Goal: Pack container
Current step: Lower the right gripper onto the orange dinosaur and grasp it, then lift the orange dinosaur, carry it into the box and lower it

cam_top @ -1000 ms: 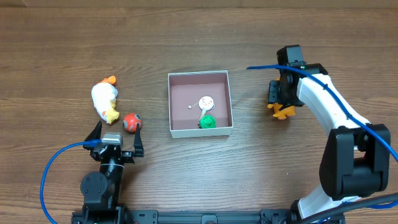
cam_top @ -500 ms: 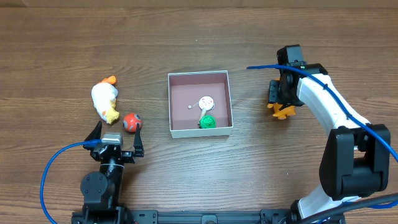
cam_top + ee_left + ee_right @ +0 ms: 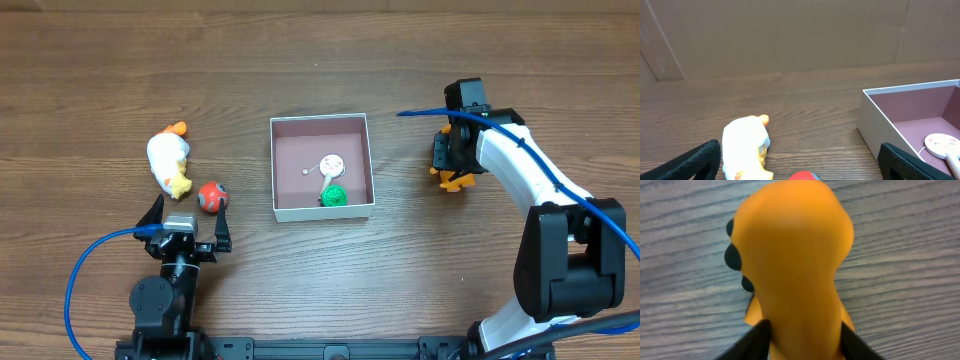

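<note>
The container is a square white box with a pink-brown inside at the table's middle; it also shows in the left wrist view. In it lie a round white face toy and a green ball. My right gripper is to the right of the box, closing on an orange toy that fills the right wrist view. My left gripper is open and empty near the front left. A white and yellow plush and a red ball lie just beyond it.
A blue cable loops by the left arm's base. Another blue cable runs along the right arm. A cardboard wall stands behind the table in the left wrist view.
The right gripper has shifted slightly and is closing on the orange toy. The left arm and the other toys have not moved.
</note>
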